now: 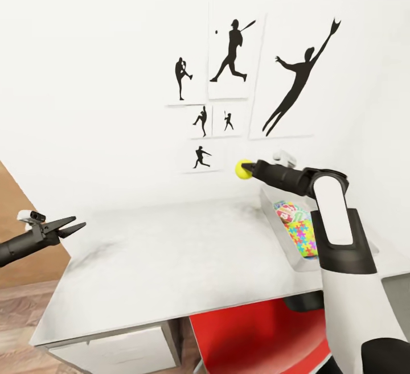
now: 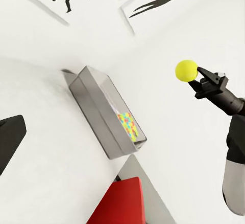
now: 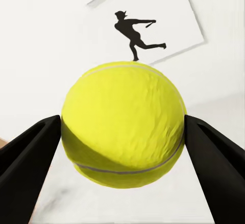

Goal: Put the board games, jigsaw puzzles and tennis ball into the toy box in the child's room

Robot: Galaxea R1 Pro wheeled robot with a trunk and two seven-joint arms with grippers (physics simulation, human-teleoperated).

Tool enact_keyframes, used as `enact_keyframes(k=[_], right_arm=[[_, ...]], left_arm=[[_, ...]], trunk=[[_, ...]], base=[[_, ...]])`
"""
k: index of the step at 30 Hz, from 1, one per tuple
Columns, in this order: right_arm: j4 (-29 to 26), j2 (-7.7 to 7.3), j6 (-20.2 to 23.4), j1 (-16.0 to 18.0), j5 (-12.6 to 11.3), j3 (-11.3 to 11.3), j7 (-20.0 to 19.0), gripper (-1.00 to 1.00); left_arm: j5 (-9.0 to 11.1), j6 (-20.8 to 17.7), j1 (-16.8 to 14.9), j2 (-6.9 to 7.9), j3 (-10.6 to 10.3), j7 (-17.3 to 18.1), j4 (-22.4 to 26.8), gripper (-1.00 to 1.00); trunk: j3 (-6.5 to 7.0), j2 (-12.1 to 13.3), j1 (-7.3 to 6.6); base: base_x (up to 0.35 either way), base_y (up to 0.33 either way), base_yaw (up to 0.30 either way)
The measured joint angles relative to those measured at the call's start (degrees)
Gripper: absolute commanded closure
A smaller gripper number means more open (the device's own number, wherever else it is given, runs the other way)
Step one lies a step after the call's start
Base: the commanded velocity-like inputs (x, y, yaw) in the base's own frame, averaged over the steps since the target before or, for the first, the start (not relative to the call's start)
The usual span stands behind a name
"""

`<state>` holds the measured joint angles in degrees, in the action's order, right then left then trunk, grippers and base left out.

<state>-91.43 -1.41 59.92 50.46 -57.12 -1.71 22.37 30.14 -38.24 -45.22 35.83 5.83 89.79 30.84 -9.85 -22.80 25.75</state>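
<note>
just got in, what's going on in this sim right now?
The right gripper holds the tennis ball in the air above the white table, just beside the grey toy box. A jigsaw puzzle and a printed game box already lie in the toy box. The left gripper hangs open and empty off the table's left end.

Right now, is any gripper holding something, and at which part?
The right gripper holds the tennis ball, its fingers pressing opposite sides of the ball's middle. The left gripper is open and holds nothing.
</note>
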Motion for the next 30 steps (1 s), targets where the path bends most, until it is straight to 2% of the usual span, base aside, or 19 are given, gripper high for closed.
enact_keyframes(k=[7, 30], right_arm=[[0.0, 0.53, 0.0, -0.3, 0.0, -0.1, 0.0, 1.0], [0.0, 0.34, 0.0, -0.7, 0.0, -0.1, 0.0, 1.0]], left_arm=[[0.0, 0.0, 0.0, -0.11, -0.1, 0.0, 0.1, -1.0], [0.2, -0.1, 0.0, 0.03, -0.1, 0.0, 0.1, -1.0]], trunk=[[0.13, 0.0, 0.0], [1.08, 0.0, 0.0]], base=[[0.0, 0.0, -0.18], [0.0, 0.0, -0.273]])
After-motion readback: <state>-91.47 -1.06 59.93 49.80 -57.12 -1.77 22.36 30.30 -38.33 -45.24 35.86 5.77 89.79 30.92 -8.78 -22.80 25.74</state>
